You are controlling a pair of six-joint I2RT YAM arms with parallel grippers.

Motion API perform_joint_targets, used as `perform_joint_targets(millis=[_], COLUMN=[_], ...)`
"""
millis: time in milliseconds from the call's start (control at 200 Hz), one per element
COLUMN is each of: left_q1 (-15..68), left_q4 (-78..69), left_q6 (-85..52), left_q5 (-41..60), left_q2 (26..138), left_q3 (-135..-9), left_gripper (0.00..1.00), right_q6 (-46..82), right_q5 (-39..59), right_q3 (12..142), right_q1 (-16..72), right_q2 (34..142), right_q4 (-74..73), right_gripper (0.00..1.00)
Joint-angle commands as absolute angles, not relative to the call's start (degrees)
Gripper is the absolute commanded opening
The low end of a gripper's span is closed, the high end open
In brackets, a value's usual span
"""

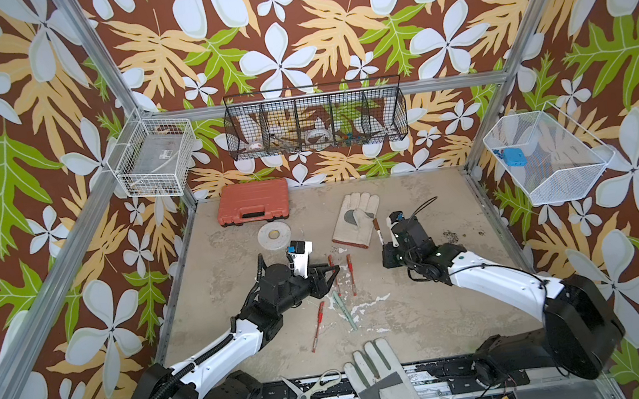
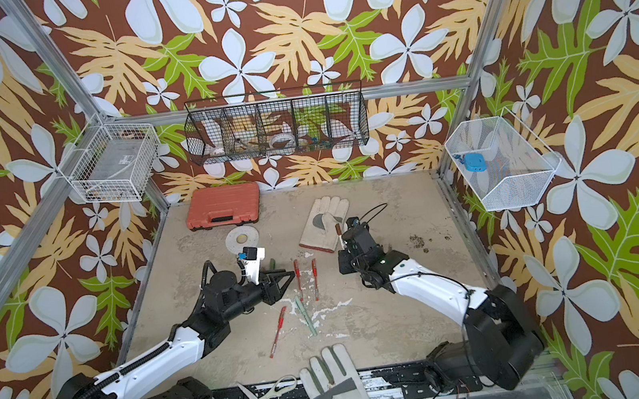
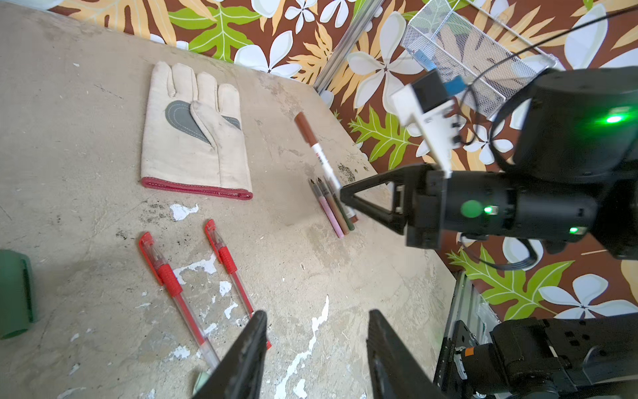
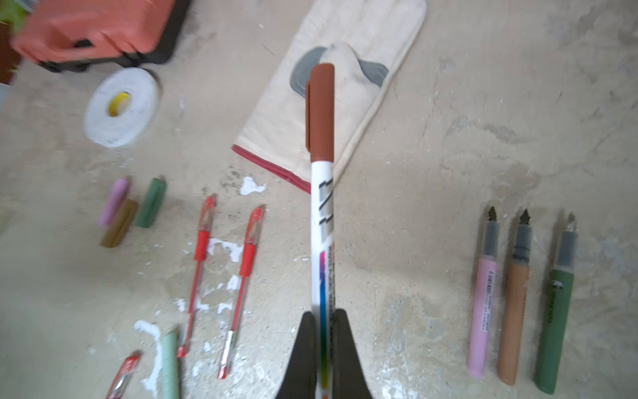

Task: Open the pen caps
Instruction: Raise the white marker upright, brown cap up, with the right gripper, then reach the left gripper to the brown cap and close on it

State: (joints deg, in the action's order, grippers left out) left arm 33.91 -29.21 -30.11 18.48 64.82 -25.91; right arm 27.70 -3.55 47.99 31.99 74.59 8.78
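- Right wrist view: the right gripper (image 4: 322,319) is clamped on the white marker (image 4: 322,207), brown cap (image 4: 321,110) on, cap end raised above the tabletop (image 4: 448,138) toward its far edge.
- Over two red pens (image 3: 165,273) mid-tabletop, the left gripper (image 3: 317,319) stands jaws apart, empty.
- Three uncapped pens (image 4: 514,304) lie toward the right edge; their loose caps (image 4: 119,210) lie left of the red pens.
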Motion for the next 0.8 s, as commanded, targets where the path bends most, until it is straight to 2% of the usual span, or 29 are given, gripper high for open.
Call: perform_joint_targets(millis=[0,150,245,540,796], left_q1=[33.9,33.7,33.1,27.8,27.6], left_q4=[-33.6,-35.5,-36.5,-49.8,-55.1], left_q6=[-33.6,-34.7,-35.2,-43.5,-44.8], left_q5=[18.4,15.5,14.4,24.7,27.2], left_q2=[63.6,58.8,56.2,58.4,60.0], left_q3=[-24.9,-22.5,-21.3,-17.1,-15.8], left_gripper=[0.55,0.67,0.7,0.71,0.72], right_q6=[22.5,20.0,19.7,20.9,21.2], right_q5=[5.3,13.8,17.0,24.9,27.6], right_q3=[46.3,43.9,41.0,33.4,30.9], right_q1=[32.1,32.1,32.1,32.4,34.1], right_q2=[69.0,64.0,61.7,57.4,57.7], right_q4=[3.8,-0.7,-4.6,-13.8,-17.4], right_gripper=[0.01,0.0,0.0,0.0,0.0])
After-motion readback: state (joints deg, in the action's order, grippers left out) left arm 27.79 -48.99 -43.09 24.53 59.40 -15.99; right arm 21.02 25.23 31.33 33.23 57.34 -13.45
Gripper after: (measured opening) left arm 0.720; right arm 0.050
